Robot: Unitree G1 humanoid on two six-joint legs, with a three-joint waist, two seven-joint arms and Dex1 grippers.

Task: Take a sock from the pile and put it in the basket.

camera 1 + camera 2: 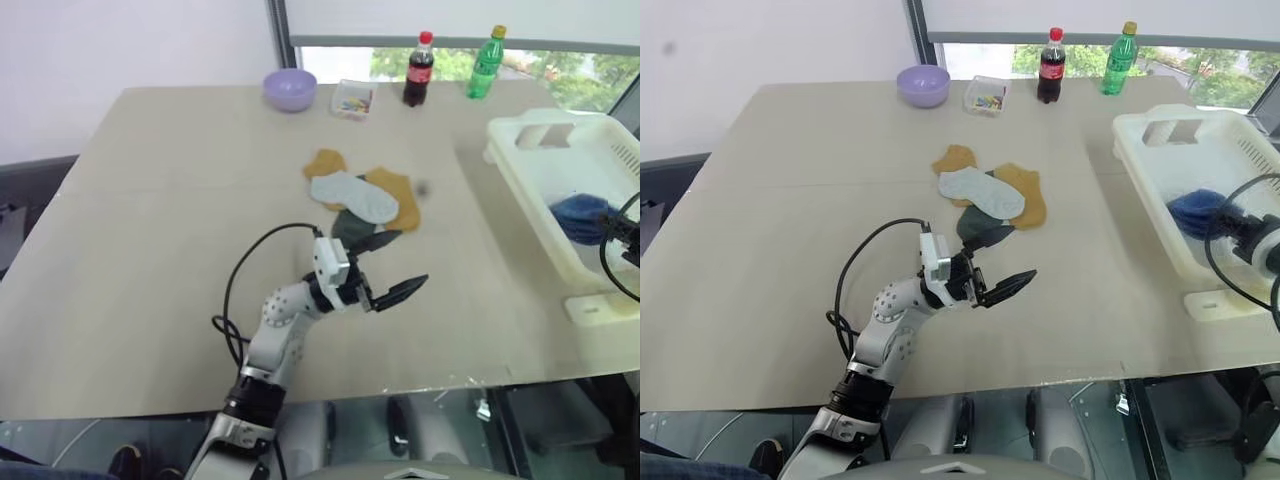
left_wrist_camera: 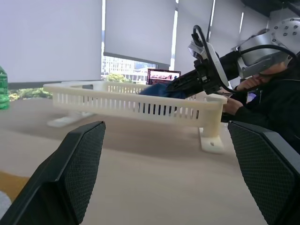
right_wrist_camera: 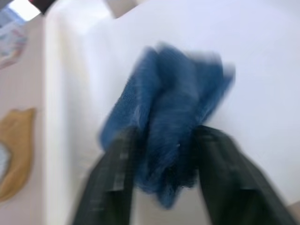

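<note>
A blue sock [image 3: 168, 122] hangs between the right gripper's [image 3: 164, 154] parted fingers over the cream basket [image 1: 1160, 150], on the point of release, so the task looks nearly done. The left gripper [image 1: 990, 283] hovers wide open and empty beside the pile [image 1: 985, 195] on the bench [image 1: 790, 200]. Blur hides whether the fingers grip the sock.

table [image 1: 150, 250]: beige, matte | wall [image 1: 120, 40]: white, behind table's far-left edge | window [image 1: 590, 75]: behind far-right edge, blind [image 1: 450, 18] lowered, daylight, greenery outside | floor: dark beneath table's near edge
</note>
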